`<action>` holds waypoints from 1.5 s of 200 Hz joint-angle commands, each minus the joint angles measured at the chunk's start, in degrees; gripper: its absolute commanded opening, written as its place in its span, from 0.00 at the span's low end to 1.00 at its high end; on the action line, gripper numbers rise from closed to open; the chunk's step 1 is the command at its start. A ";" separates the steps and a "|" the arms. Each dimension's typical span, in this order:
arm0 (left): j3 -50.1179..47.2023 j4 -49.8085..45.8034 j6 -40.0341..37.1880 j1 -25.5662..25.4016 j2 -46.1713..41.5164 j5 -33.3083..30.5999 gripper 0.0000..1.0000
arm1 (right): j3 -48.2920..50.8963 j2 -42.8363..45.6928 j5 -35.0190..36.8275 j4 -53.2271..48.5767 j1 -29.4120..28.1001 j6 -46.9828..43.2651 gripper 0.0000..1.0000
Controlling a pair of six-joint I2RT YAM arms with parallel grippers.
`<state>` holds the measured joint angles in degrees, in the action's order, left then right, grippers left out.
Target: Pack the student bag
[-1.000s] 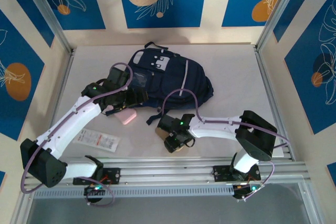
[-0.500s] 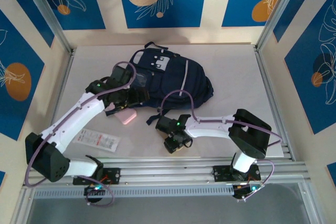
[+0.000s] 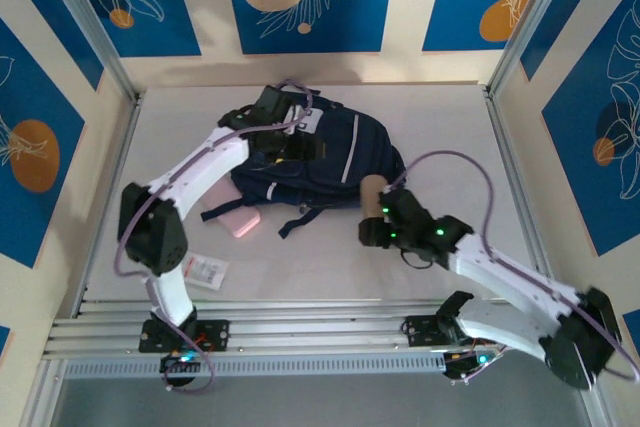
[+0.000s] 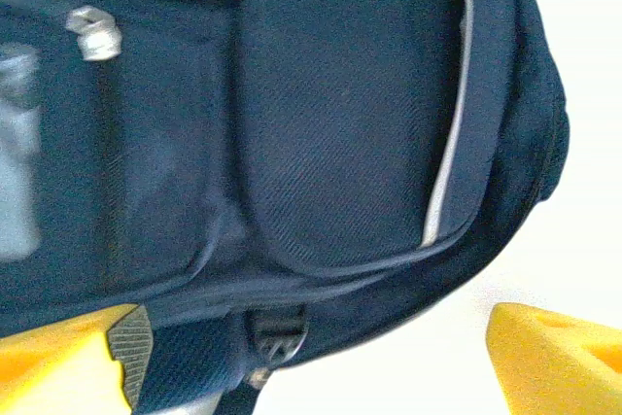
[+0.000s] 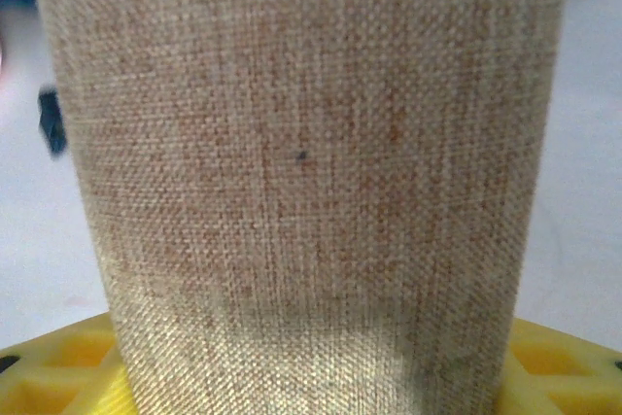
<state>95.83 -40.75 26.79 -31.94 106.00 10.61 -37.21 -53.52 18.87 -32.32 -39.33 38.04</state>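
The bag is lying flat in the upper middle of the table, its long axis running from the handle at upper left down to its base at lower right. The left tool is hanging directly over the bag's front, fingers spread wide and gripping nothing, with a zip seam curving across the wrist view. The right tool is sitting just off the bag's lower right edge, pinching a tan roll that is pointing up the frame toward the bag. The left arm is nearer, so opening the bag likely falls to it. A pink case and a packet are lying at lower left.
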 commanded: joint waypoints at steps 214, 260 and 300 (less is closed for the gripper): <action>30.88 3.18 -3.16 -7.19 32.93 8.42 0.13 | 6.38 13.88 -7.45 -0.45 18.77 0.36 0.50; 35.31 -3.95 -7.00 -6.93 29.11 6.98 0.00 | 2.70 14.67 -3.00 -3.48 18.68 2.39 0.53; 34.90 -8.82 -10.09 -5.18 19.75 5.23 0.00 | -1.05 14.34 1.83 -5.08 19.26 3.23 0.54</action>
<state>128.97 -45.08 20.10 -38.48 135.76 16.10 -34.98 -39.90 16.97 -36.99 -20.84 40.14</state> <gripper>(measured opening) 0.039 0.606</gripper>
